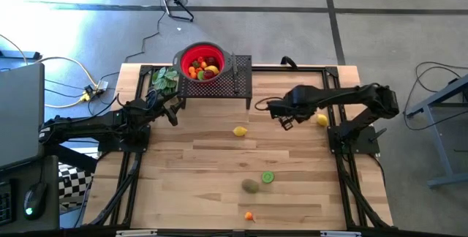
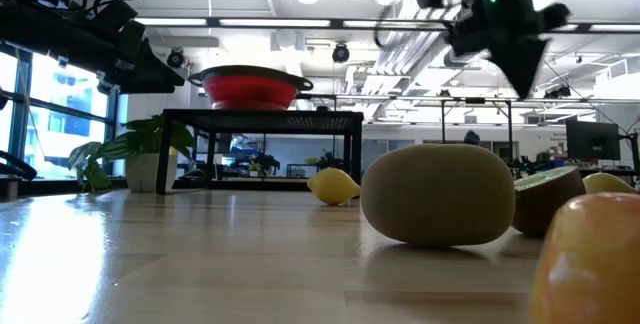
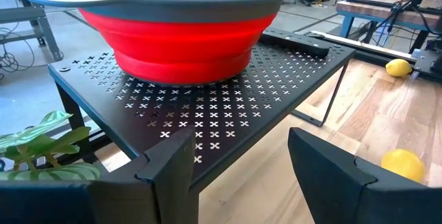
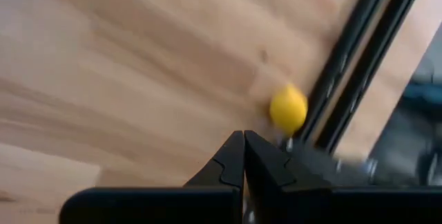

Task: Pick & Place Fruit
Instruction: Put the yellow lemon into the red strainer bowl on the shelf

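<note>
Yellow lemons, two of them, lie on my wooden table (image 1: 219, 156): one lemon (image 1: 240, 131) at mid-table with its long axis across the table, another lemon (image 1: 322, 120) beside my right arm. Nearer the front lie one kiwi (image 1: 251, 186), one kiwi half (image 1: 268, 178) and one orange piece (image 1: 249, 216). My red bowl (image 1: 202, 61) on the black rack (image 1: 241, 83) holds mixed fruit. My right gripper (image 1: 282, 118) has its fingers pressed together, empty; my left gripper (image 3: 238, 162) stands apart before the rack.
</note>
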Action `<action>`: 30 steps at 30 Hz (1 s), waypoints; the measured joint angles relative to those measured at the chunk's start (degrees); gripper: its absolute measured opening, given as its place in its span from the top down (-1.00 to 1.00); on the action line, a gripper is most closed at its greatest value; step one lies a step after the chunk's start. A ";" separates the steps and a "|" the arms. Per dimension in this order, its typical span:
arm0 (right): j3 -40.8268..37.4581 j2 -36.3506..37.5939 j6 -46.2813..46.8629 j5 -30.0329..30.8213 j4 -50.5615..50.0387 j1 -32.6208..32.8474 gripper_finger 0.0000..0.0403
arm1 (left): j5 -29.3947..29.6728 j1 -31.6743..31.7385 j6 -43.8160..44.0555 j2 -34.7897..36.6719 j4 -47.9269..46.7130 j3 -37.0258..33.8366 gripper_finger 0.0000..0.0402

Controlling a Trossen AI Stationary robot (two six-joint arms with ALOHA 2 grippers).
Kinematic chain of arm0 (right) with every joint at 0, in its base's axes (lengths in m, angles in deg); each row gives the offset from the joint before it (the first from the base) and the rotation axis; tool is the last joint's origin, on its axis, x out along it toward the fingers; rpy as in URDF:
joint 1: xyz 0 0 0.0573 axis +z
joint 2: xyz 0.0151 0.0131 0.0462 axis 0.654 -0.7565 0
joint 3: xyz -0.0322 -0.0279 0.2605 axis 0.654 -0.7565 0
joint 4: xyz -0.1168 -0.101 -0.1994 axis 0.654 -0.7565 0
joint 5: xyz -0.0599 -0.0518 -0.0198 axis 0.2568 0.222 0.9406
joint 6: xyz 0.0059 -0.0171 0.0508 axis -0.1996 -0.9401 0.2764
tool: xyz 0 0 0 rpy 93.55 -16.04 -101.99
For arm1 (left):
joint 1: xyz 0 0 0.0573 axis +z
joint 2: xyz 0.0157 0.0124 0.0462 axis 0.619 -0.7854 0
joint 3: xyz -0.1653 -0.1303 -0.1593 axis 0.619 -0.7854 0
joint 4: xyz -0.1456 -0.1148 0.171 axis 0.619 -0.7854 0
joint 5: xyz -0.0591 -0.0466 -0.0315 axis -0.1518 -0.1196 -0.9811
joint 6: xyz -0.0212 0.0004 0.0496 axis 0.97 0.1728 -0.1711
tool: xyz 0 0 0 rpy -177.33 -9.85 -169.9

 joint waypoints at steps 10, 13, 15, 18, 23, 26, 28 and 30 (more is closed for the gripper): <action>-14.12 0.17 3.05 -8.98 0.00 -4.09 0.98 | 0.00 0.00 -1.60 -0.02 0.00 0.00 -0.13; -16.42 0.53 1.46 -8.09 0.38 -5.35 0.98 | 0.00 0.00 -1.70 -0.01 0.00 0.00 -0.13; -17.50 1.70 0.84 -7.75 1.11 -6.47 0.98 | -0.02 0.00 -1.70 0.00 0.00 0.00 -0.13; -18.86 5.15 -2.23 -6.83 6.33 -7.95 0.98 | -0.03 0.00 -1.70 -0.01 0.00 0.00 -0.13; -22.37 14.06 -6.18 -8.15 15.54 -11.72 0.98 | -0.03 0.00 -1.70 -0.02 0.00 0.00 -0.13; -24.33 18.17 -5.37 -7.59 13.12 -14.23 0.98 | -0.05 0.00 -1.70 0.00 -0.02 0.00 -0.13; -25.91 20.45 -5.35 -7.59 11.64 -15.79 0.99 | -0.05 0.00 -1.70 -0.02 -0.05 0.00 -0.13; -27.48 22.52 -6.58 -8.02 11.26 -17.12 0.98 | -0.05 0.00 -1.72 0.00 -0.07 0.00 -0.13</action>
